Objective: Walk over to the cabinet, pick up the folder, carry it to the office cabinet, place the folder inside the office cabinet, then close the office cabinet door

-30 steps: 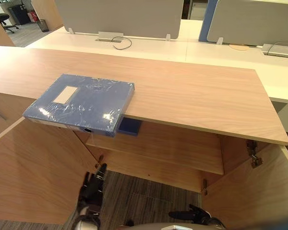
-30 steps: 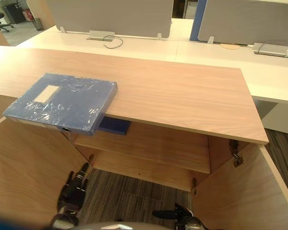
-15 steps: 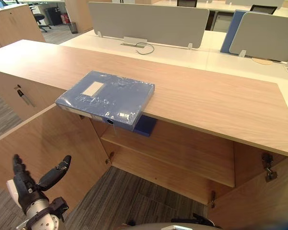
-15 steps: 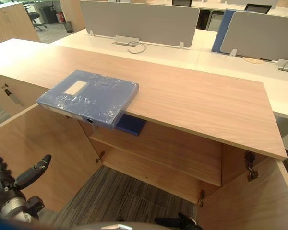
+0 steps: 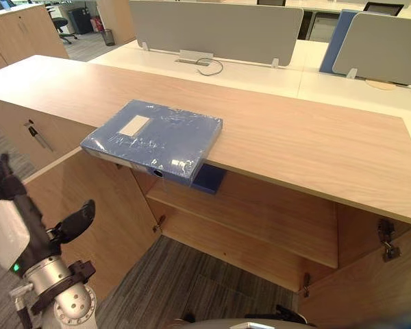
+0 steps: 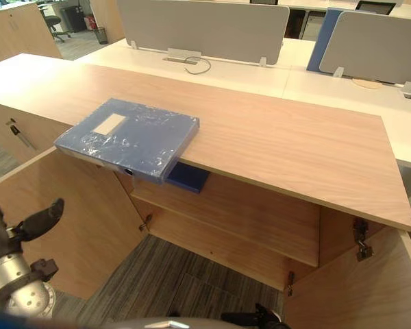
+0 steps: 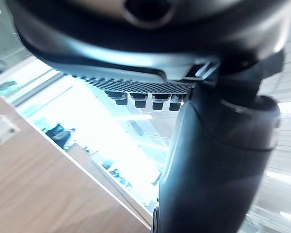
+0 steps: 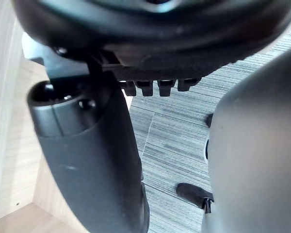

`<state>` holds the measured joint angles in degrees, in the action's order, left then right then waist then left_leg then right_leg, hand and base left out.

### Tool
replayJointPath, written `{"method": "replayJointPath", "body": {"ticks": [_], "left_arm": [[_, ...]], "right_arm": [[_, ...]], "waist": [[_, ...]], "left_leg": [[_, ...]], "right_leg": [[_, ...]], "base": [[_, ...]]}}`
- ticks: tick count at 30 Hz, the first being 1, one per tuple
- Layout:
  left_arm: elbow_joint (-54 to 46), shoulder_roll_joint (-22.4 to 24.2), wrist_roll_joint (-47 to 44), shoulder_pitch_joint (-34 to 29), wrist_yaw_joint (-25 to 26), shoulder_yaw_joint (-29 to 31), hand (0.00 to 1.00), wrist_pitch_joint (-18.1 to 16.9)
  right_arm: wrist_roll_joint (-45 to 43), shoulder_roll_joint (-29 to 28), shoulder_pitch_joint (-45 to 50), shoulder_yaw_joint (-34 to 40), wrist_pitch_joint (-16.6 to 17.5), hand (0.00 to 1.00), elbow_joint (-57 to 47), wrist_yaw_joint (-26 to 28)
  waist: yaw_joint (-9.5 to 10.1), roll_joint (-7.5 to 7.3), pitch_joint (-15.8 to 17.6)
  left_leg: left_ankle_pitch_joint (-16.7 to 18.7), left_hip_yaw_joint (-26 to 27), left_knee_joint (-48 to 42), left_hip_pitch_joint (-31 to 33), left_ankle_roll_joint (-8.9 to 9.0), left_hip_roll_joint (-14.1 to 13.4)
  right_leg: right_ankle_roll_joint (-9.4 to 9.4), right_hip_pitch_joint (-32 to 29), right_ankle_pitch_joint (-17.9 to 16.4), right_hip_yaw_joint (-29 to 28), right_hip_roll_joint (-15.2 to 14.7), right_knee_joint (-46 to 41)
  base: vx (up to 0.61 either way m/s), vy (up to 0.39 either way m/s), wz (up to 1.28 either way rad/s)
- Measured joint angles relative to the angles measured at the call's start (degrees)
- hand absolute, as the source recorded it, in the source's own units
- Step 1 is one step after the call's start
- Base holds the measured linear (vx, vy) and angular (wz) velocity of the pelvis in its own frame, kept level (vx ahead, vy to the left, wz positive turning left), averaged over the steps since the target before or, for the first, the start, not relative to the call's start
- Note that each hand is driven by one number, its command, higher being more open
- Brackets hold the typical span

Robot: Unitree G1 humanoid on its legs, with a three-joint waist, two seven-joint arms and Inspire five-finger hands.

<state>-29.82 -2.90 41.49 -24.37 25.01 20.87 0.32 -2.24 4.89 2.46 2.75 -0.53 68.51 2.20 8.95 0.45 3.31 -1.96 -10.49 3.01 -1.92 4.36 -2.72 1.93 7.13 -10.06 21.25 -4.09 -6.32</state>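
Step in hand: the pickup, not yet begun. Folder [image 5: 154,137] lies flat on the cabinet top [image 5: 301,137], near corner overhanging the front edge. Left hand [image 5: 14,226] is up by the open door [image 5: 96,205], fingers spread, empty. Right hand [image 5: 282,314] is low, grip unreadable. Next, likely: reach up and clamp the overhanging edge.

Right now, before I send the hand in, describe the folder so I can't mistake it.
Find the long wooden cabinet with its doors open below. On its top, overhanging the front edge, lies the folder: flat, blue, wrapped in shiny plastic, with a pale label. The other blue item is darker and sits on the shelf underneath.
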Motion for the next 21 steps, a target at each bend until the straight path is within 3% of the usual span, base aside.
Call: {"method": "replayJointPath", "body": {"ticks": [5, 9, 21], "left_arm": [[-0.12, -6.37, 4.51, 0.71, -0.09, -2.52, 1.0, -2.31], [-0.1, -15.05, 8.78, 1.92, -0.12, -2.5, 1.0, -3.11], [5.09, -27.24, 13.16, 9.5, -0.43, -2.71, 1.0, -6.16]], "right_arm": [[-0.03, 0.66, -1.1, -1.44, 0.88, 1.0, 1.22, -0.07], [-0.01, 1.07, -1.71, -3.94, 1.39, 1.0, 1.82, -0.04], [0.17, 1.5, -1.71, -4.04, 1.99, 1.0, 1.91, 0.21]], "waist": [[-0.28, 0.6, 0.22], [-0.25, 0.8, 0.24], [-0.21, 0.87, -0.14]], "left_leg": [[-0.01, 0.49, -0.09, 0.08, 0.01, -0.21], [-0.04, 0.87, -0.06, 0.06, 0.07, -0.5], [-0.41, 2.34, 0.32, 0.08, 0.62, -1.37]], "right_leg": [[-0.23, -0.66, -0.17, -0.7, 0.06, -0.53], [-0.37, -1.17, -0.24, -1.16, 0.26, -0.82], [-0.93, -3.1, -0.58, -2.99, 0.74, -2.84]], "base": [[-0.01, -0.023, -0.06], [-0.01, -0.024, -0.05], [-0.03, -0.022, -0.08]]}}
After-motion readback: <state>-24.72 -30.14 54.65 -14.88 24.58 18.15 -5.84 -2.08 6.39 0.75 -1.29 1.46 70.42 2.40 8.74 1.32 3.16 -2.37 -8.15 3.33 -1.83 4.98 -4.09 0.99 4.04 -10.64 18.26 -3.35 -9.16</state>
